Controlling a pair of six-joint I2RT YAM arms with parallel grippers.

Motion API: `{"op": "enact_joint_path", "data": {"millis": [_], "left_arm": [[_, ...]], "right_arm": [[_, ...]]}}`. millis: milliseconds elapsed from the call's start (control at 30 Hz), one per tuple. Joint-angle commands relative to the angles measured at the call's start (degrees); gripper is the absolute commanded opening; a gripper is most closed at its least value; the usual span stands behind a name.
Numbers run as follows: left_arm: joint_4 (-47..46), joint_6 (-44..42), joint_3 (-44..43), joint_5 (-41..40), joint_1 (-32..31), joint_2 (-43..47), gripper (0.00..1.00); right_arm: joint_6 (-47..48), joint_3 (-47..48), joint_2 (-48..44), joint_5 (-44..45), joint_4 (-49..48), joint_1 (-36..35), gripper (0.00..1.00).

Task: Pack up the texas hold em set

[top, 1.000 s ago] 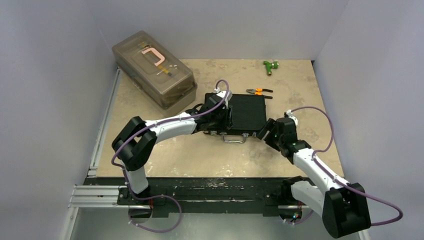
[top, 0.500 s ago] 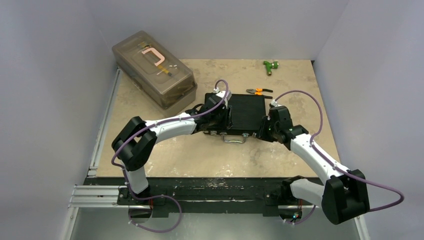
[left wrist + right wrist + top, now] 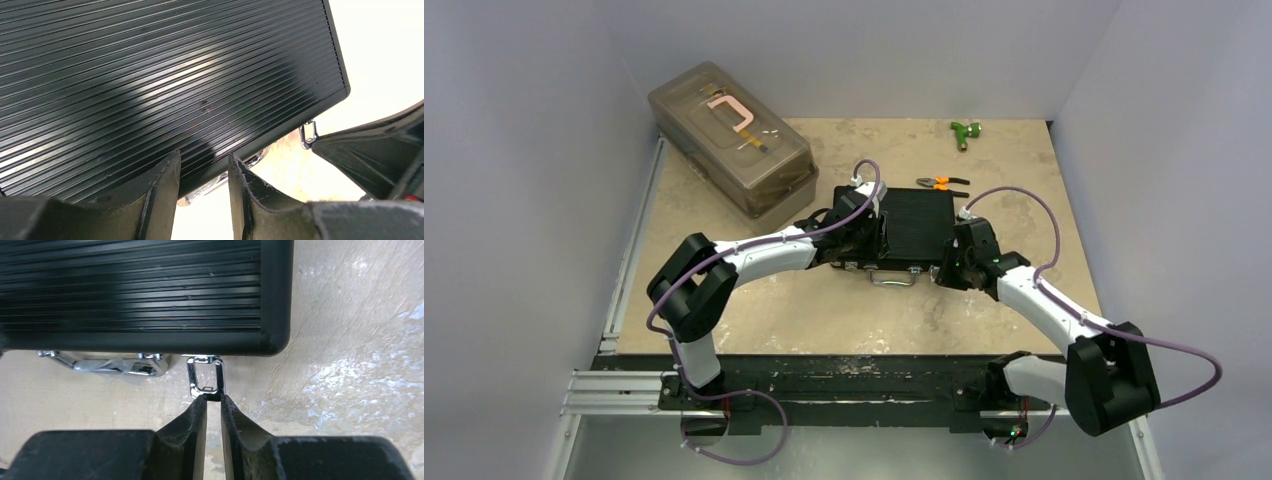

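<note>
Closed briefcase [image 3: 150, 290], inside hidden — right pincer [image 3: 213, 401] pinches its latch [image 3: 192, 376]; left pincer [image 3: 204, 159] parted.

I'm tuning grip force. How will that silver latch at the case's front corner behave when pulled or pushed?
The latch looks like a stiff metal loop hinged at the case edge, so it would probably swing rather than bend. Its polished surface may slip from the right gripper, which seems to pinch only its tip.

No legible text, label, brand, number or sign. Case [image 3: 919, 222] lid: plain black ribs. Latch [image 3: 205, 375]: bare chrome. Box [image 3: 724, 140] markings: too small to read.
</note>
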State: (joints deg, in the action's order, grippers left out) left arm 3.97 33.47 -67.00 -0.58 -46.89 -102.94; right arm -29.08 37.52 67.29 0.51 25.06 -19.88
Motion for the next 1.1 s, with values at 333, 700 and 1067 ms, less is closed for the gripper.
{"op": "enact_joint_path", "data": {"millis": [333, 700, 1067], "left_arm": [[7.6, 0.1, 3.3, 0.3, 0.3, -1.5, 0.39], [9.9, -1.1, 3.1, 4.4, 1.6, 6.4, 0.44], [9.4, -2.8, 10.3, 4.9, 7.7, 11.9, 0.43]], "right_arm": [[-4.9, -2.5, 4.2, 4.6, -8.3, -0.7, 0.18], [-1.8, -1.1, -4.7, -0.2, -6.8, -8.8, 0.38], [-7.6, 8.8, 8.8, -5.6, -16.1, -21.1, 0.38]]}}
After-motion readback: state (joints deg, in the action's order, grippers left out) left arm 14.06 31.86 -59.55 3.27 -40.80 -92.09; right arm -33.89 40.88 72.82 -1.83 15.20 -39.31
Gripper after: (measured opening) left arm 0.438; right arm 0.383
